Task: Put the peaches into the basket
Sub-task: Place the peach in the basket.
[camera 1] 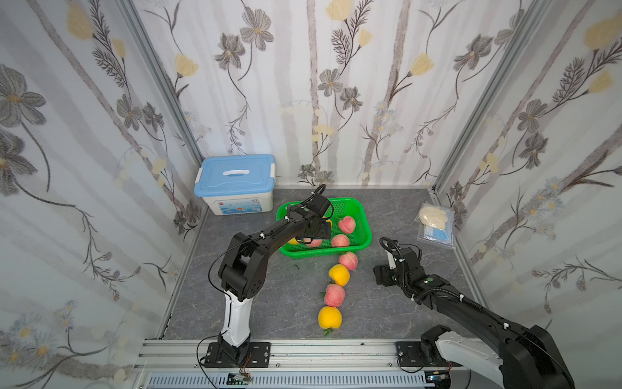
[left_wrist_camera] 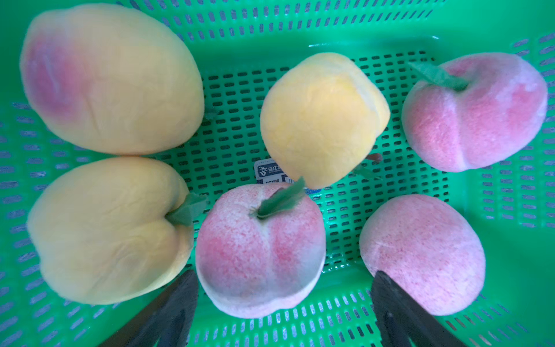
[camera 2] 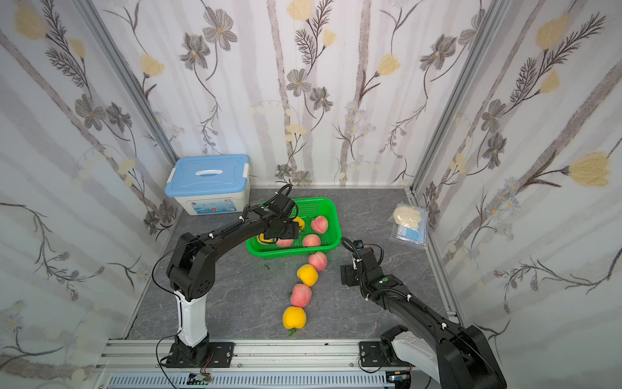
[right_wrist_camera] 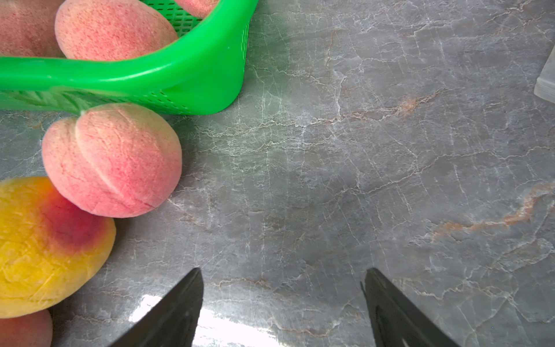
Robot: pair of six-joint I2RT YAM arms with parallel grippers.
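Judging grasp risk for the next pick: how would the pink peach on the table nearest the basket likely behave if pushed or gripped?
The pink peach is rounded with no flat side showing, so a push would probably roll it. It seems to touch the yellow peach, which might shift too. Its matte, fuzzy-looking skin likely resists slipping in a grip.

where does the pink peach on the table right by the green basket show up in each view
In a top view: the pink peach lies mid-picture, just in front of the green basket, heading a row of four.
In a top view: the peach lies just in front of the basket.
Left wrist: not in it; only the basket's inside.
Right wrist: the peach lies between the basket's wall and a yellow peach.
Shared landmark: the green basket.
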